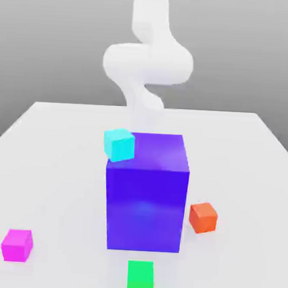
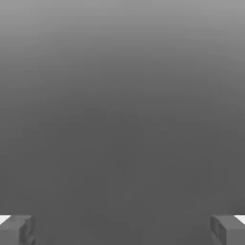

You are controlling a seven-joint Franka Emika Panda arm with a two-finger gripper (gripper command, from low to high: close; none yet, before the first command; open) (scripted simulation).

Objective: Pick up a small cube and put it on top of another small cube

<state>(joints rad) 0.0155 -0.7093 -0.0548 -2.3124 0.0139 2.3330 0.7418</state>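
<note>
A small magenta-pink cube sits on the white tabletop, at the exterior view's left, in front of the big blue-purple block. The white robot arm rises behind the block, so the cube lies forward and to that side. The fingers are spread wide, holding nothing, facing plain grey.

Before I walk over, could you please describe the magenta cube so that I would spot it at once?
Find the big blue-purple block in the middle of the white table. Toward the exterior view's left and a little nearer that camera sits the small magenta cube. Its pink color sets it apart from the cyan, orange and green cubes.
</note>
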